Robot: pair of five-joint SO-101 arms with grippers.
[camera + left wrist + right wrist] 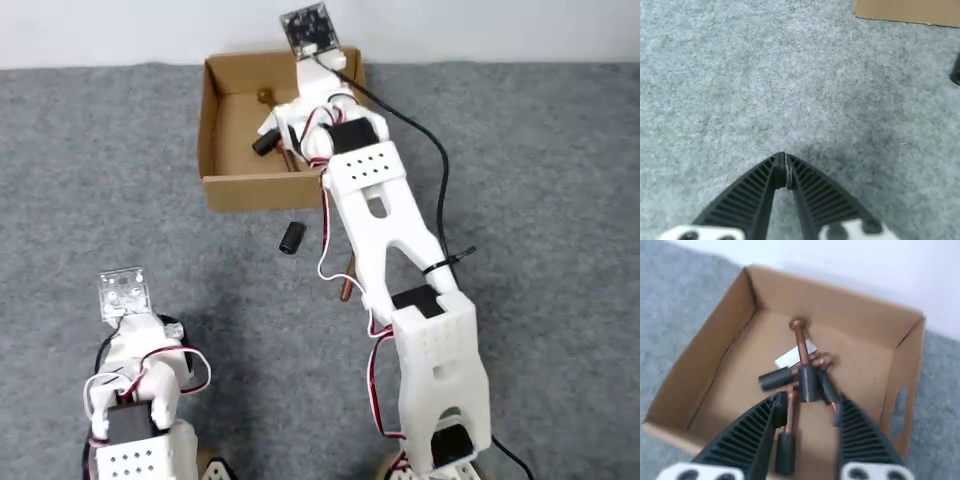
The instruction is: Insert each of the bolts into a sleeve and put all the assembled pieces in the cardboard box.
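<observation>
The cardboard box [700, 370] holds several copper bolts pushed into black sleeves. One assembled piece [804, 371] lies mid-floor, another [786, 440] lies by my right gripper's finger. My right gripper [811, 401] hangs open over the box, with nothing clamped between its fingers. In the high view the right arm [365, 190] stretches into the box [215, 120]. A loose black sleeve [291, 238] lies on the carpet in front of the box, and a bare copper bolt [347, 280] pokes out from under the right arm. My left gripper [785, 170] is shut and empty over bare carpet.
Grey carpet covers the table. The left arm [135, 370] sits folded at the near left, well away from the box. In the left wrist view the box's wall [910, 10] and the loose sleeve [956, 70] show at the edge.
</observation>
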